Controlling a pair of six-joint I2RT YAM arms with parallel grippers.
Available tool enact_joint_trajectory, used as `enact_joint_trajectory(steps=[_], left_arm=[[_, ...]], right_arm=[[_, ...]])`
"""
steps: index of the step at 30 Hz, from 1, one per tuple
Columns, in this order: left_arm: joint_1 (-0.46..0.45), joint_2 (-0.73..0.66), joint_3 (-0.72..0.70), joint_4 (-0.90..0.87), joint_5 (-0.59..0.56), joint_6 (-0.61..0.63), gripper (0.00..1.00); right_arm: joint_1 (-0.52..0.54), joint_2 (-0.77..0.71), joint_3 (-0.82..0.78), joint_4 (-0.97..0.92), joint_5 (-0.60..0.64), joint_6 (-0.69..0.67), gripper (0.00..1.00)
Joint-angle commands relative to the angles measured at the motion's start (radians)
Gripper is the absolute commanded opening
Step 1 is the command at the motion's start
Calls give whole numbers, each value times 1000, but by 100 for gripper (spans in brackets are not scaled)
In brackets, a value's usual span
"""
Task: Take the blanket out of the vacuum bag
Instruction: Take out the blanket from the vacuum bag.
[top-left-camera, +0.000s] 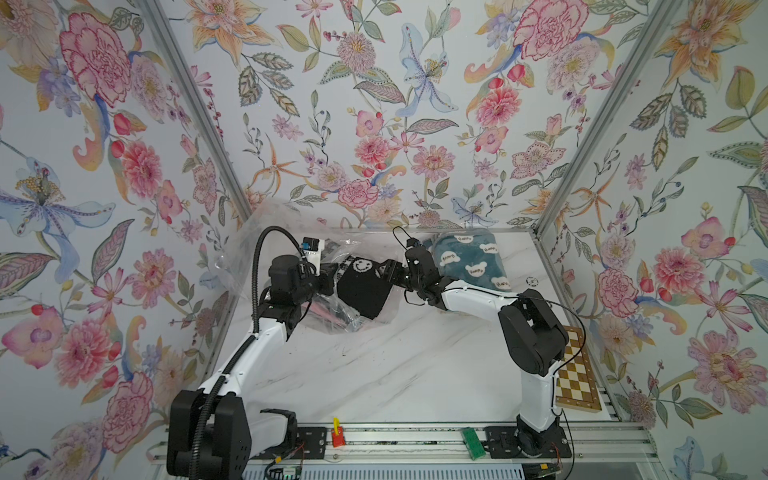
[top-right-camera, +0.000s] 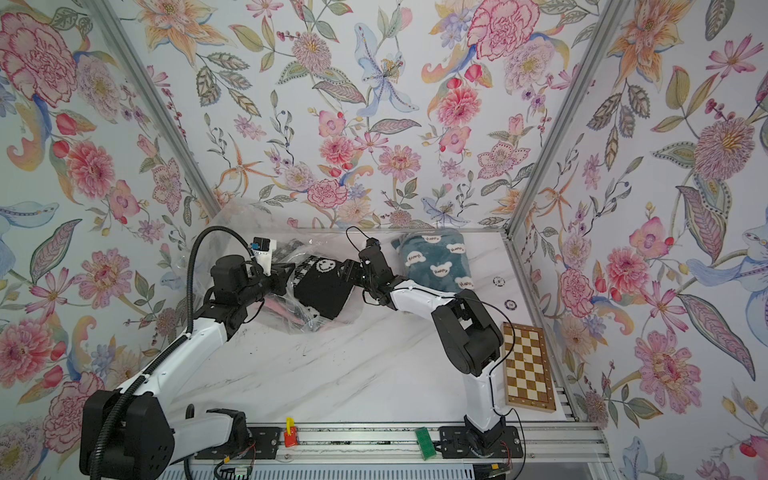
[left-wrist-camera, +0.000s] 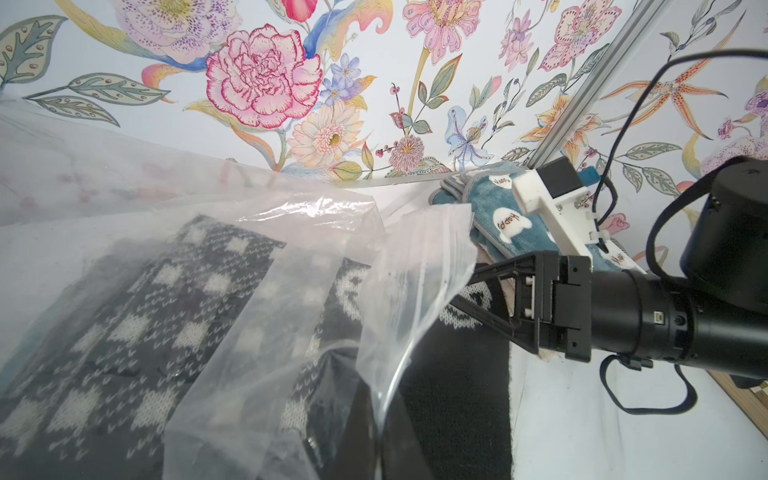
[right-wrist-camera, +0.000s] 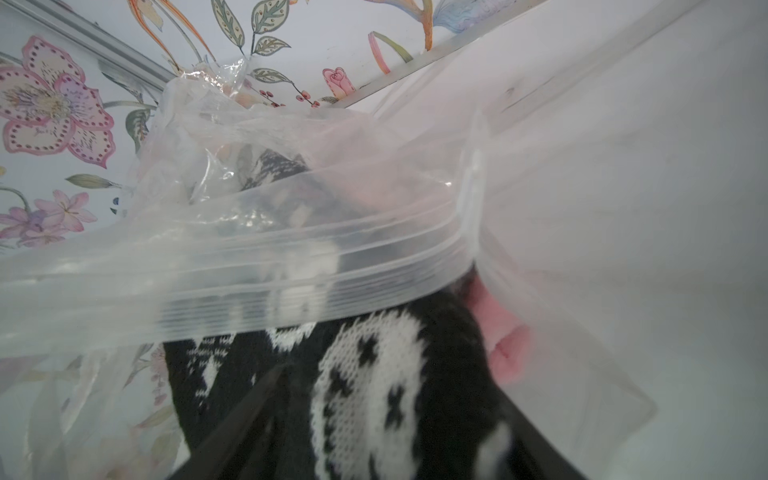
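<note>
The vacuum bag is clear crinkly plastic, lying at the back left with its zip mouth facing right. A black knit blanket with white checks and a smiley sticks halfway out of that mouth. My left gripper is shut on the bag's mouth edge. My right gripper is open, its fingers standing wide on either side of the blanket's smiley end. Something pink shows inside the bag beside the blanket.
A folded teal blanket with white bear and cloud patches lies at the back right, just behind the right wrist. A chessboard rests along the right edge, and small round chips lie near it. Red and green pieces sit on the front rail.
</note>
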Motion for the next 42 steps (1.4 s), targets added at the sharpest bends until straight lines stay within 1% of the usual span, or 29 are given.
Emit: enact_joint_trajectory(steps=[1, 4, 7, 13, 17, 21, 28, 31, 34, 39, 42], left_arm=[[10, 9, 18, 19, 3, 1, 3], [9, 6, 17, 23, 10, -2, 3], [9, 3, 16, 24, 11, -4, 3], [10, 3, 15, 27, 16, -7, 3], [9, 5, 15, 27, 17, -8, 3], [9, 5, 13, 27, 16, -8, 3], [8, 5, 15, 26, 17, -7, 3], [9, 0, 13, 26, 17, -7, 3], [8, -2, 13, 26, 19, -8, 3], [9, -8, 12, 31, 23, -11, 3], [8, -8, 12, 32, 26, -14, 3]], right_arm=[[8, 12, -24, 46, -1, -30, 86], [3, 20, -38, 36, -33, -39, 94], [5, 17, -78, 42, -28, -43, 100], [10, 16, -161, 101, -33, -26, 99], [8, 37, -218, 259, -115, 9, 99], [23, 45, -239, 374, -152, 34, 99], [61, 103, -211, 460, -191, 133, 99], [72, 115, -207, 461, -191, 158, 99], [78, 110, -205, 408, -188, 171, 99], [89, 33, -284, 340, -96, 155, 99], [84, 23, -297, 322, -94, 161, 99]])
